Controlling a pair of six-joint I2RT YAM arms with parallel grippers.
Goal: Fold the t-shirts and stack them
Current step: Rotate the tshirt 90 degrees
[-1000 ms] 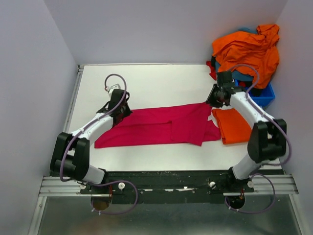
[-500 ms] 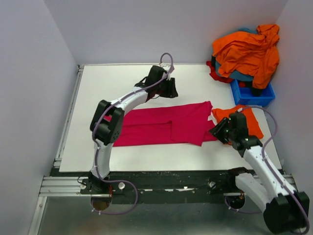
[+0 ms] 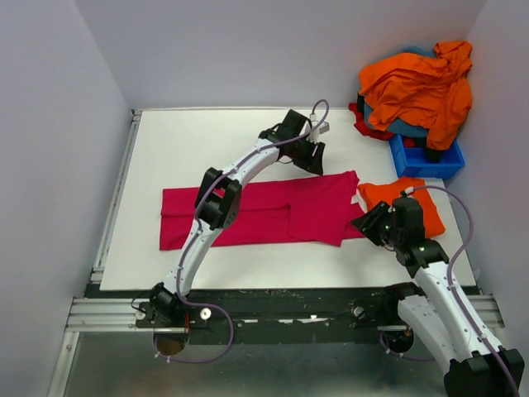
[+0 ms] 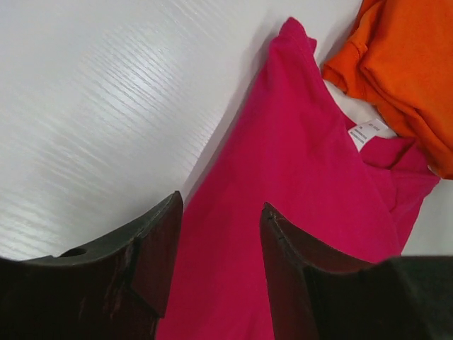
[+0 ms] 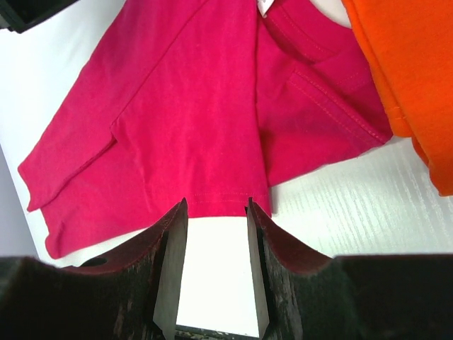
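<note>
pink tee [image 3: 273, 211] abuts orange tee [image 3: 409, 207] | left end effector [image 4: 219, 205] over far edge

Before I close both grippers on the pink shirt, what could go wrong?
1. The right gripper hangs open at the near hem of the magenta t-shirt, close to the folded orange t-shirt; a pull may drag that too.
2. The left gripper is open over the far edge; it might pinch only one folded layer.
</note>
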